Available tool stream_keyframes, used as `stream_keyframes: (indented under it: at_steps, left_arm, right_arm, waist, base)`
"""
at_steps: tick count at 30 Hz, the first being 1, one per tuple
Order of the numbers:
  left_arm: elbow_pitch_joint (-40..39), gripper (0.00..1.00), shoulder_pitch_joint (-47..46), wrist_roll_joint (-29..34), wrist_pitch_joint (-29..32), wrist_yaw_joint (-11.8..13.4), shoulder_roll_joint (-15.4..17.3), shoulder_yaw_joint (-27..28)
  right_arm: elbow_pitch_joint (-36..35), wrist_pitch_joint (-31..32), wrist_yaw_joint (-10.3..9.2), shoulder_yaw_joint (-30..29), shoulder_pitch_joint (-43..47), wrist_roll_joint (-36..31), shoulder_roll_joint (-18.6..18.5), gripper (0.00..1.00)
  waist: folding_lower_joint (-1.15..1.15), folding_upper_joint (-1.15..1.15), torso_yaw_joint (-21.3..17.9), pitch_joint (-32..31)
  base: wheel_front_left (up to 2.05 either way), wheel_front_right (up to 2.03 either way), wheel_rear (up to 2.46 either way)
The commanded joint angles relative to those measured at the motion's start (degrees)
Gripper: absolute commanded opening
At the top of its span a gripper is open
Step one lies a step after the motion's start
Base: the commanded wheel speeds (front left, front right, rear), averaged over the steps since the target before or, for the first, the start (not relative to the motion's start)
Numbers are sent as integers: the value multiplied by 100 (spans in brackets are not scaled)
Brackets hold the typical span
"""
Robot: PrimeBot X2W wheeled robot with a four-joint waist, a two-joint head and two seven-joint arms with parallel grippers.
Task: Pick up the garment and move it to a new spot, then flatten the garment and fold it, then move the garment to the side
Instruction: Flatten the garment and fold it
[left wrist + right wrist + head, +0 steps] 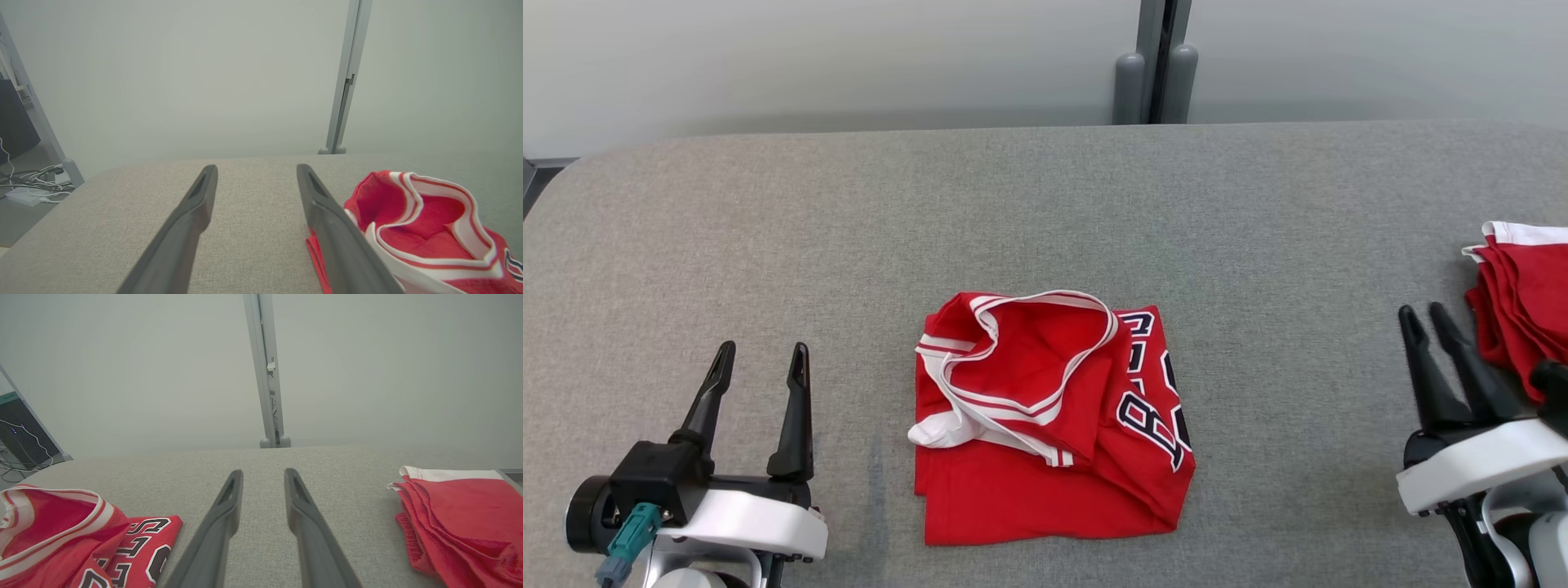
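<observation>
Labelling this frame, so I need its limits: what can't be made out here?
Jersey lettering: head view, its own folds hide most letters.
Red pile: head view, cut by the right edge, partly behind the right gripper.
Floor cables: left wrist view, too small to trace.

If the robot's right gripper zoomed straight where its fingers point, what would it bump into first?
Probably nothing soon. The right gripper points over bare grey table, between the red jersey and the folded red stack. Beyond the far edge stands a grey post, though depth is unclear.
</observation>
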Motion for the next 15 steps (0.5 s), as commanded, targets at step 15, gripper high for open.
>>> stream_keyframes:
  at_steps: [15]
  left_arm:
    - [159,100,-373,-26,-113,-114,-87,-170]
  right_arm:
    - [884,-108,3,2094,-819,656,-83,0]
  waist:
    - [0,0,549,271]
  base:
    - [0,0,0]
